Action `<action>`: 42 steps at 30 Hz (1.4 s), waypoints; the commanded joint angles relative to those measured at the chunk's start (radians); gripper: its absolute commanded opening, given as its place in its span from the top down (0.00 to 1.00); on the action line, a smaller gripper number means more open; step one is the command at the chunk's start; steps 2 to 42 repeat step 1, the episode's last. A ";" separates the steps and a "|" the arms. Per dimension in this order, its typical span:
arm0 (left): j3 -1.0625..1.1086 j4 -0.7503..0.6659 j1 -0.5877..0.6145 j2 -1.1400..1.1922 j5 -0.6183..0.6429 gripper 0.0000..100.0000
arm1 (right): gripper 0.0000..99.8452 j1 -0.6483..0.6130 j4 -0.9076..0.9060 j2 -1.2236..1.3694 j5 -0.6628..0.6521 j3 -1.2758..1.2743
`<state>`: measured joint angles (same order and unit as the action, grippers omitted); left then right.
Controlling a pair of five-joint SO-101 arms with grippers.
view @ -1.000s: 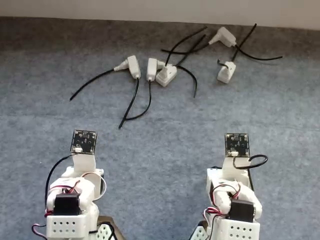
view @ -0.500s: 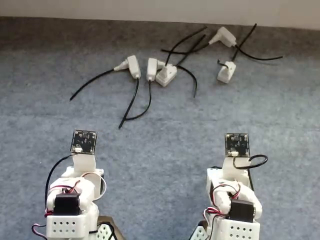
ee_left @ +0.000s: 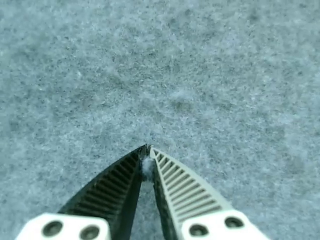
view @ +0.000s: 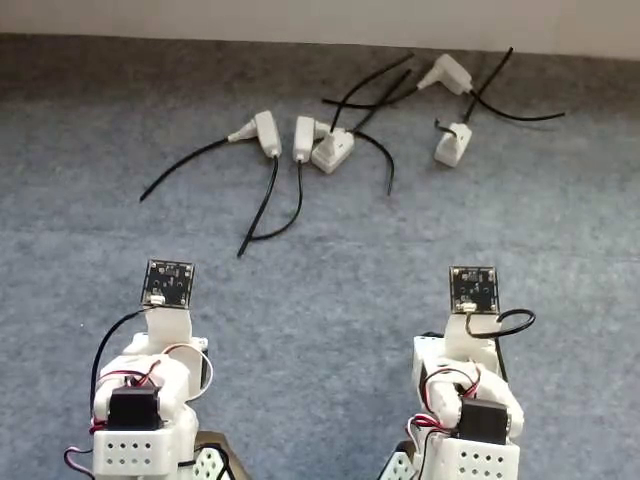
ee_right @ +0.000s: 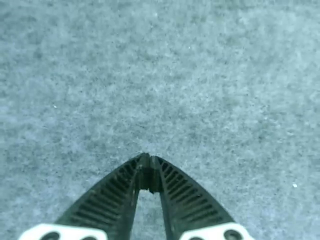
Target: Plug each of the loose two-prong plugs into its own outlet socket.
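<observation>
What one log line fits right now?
left gripper: shut, empty | right gripper: shut, empty | plugs: lying on grey mat, untouched

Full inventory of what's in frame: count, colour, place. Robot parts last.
white plastic plugs: 3, white, far side of the mat; two left of centre, one far right near the wall
white socket blocks: 2, white, blockier; one at centre right beside the second plug, one further right
black cords: one or more on each piece, black, trailing loose over the mat
grey felt mat: 1, grey, covers the table
pale wall: 1, off-white, along the far edge
white arms: 2, white, side by side at the near edge
left gripper: 1, black and white fingers, shut, over bare felt
right gripper: 1, black fingers, shut, over bare felt
</observation>
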<state>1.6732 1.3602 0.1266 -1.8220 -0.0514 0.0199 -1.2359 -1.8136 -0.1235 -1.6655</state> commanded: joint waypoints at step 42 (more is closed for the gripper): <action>0.022 -0.014 0.015 0.001 0.008 0.99 | 0.99 0.010 -0.008 -0.015 -0.009 -0.125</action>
